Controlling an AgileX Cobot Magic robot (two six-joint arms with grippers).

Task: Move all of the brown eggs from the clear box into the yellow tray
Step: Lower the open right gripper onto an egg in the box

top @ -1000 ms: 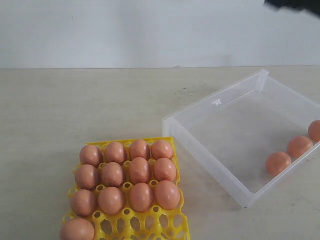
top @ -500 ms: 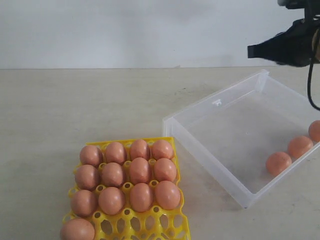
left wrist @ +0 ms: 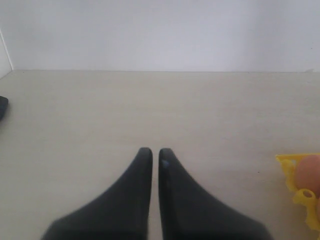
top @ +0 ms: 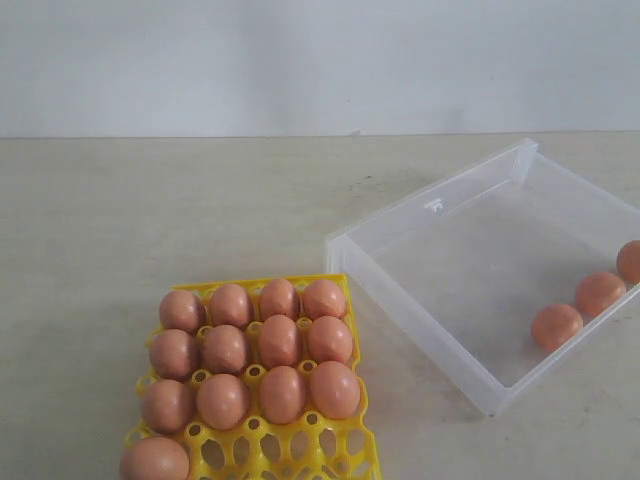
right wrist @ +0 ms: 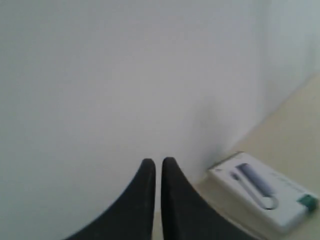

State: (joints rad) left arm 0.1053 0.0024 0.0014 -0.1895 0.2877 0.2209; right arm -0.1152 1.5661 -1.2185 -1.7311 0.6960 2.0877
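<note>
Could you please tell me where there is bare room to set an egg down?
In the yellow tray, only front-row cups right of the corner egg are free; the three rows behind are packed with brown eggs. The clear box is bare except three eggs along its right wall. The table behind the tray is open.

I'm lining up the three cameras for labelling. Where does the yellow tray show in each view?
Exterior view: the yellow tray sits low and left of centre, cut by the bottom edge.
Left wrist view: only a corner with one brown egg peeks in at the frame's edge.
Right wrist view: not in it.
Shared landmark: the beige tabletop meeting the white wall.
</note>
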